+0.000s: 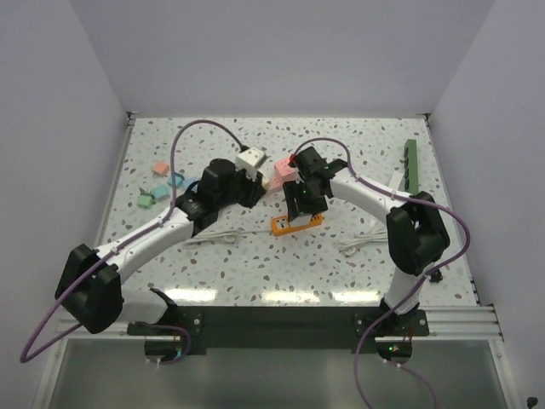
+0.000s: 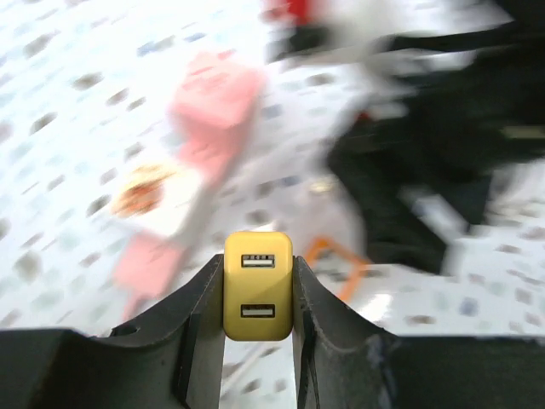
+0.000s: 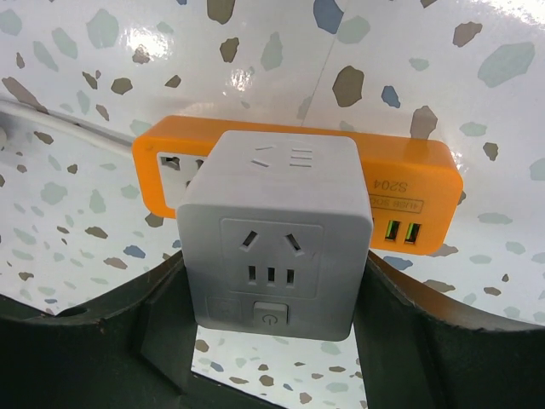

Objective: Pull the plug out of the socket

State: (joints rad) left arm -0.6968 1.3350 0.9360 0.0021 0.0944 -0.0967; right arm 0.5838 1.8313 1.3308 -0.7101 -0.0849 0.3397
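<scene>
I am pinching a yellow USB charger (image 2: pixel 258 285) in my left gripper (image 2: pixel 258 260). Both fingers are pressing flat against its sides, and its two ports are facing my wrist camera. That hand is hanging over the middle of the counter (image 1: pixel 213 268), a little toward the far edge, just beside a pink block (image 1: pixel 283 170). Everything behind the charger is blurring in the left wrist view.

My right gripper (image 3: pixel 274 264) is closing on a grey cube adapter (image 3: pixel 277 213), with one finger lying along each side. The cube is sitting right against the orange power strip (image 3: pixel 409 183) near the middle of the counter. I cannot tell whether its pins are seated in the strip. A green bar (image 1: pixel 410 166) is lying along the right edge, and small coloured blocks (image 1: pixel 159 168) are sitting near the left edge.
</scene>
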